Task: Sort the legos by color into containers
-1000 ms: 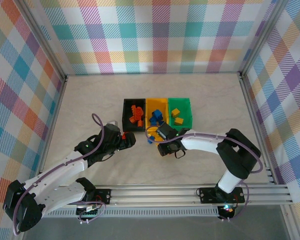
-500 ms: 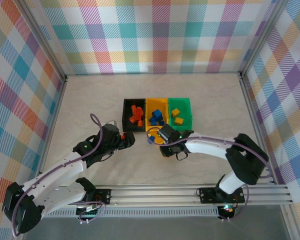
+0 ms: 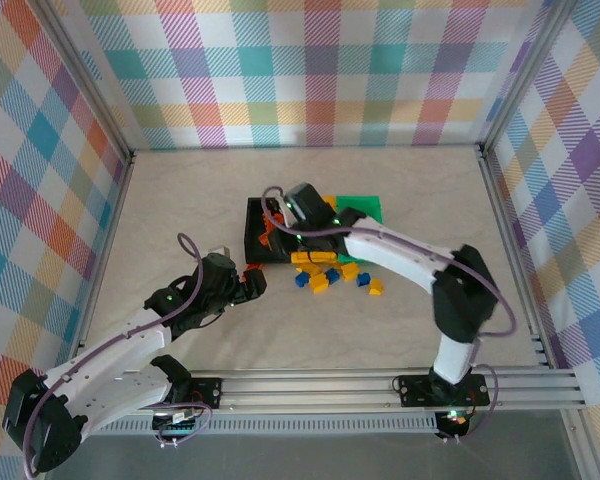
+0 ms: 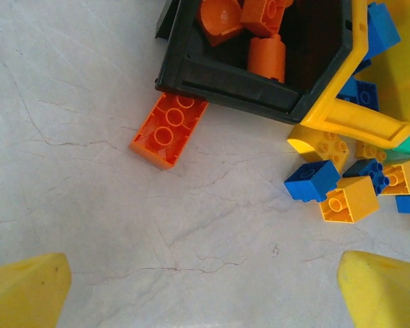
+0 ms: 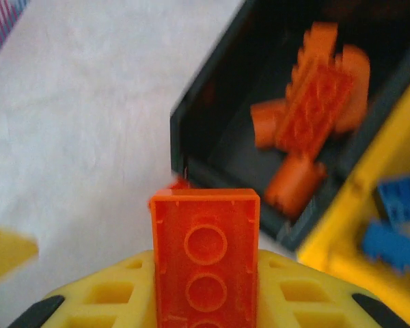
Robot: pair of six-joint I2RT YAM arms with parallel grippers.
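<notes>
R claw [image 5: 205,297] clamped on orange brick [image 5: 205,249] by black bin [image 4: 222,76]; L claw [image 4: 203,290] wide open, empty.

No legible text or labels.

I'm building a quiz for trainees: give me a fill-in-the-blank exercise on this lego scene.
1. The right gripper is shut on a brick coloured ___.
2. The left gripper is wide ___.
3. The bin nearest the loose orange brick is coloured ___.
Missing words: orange; open; black.
</notes>
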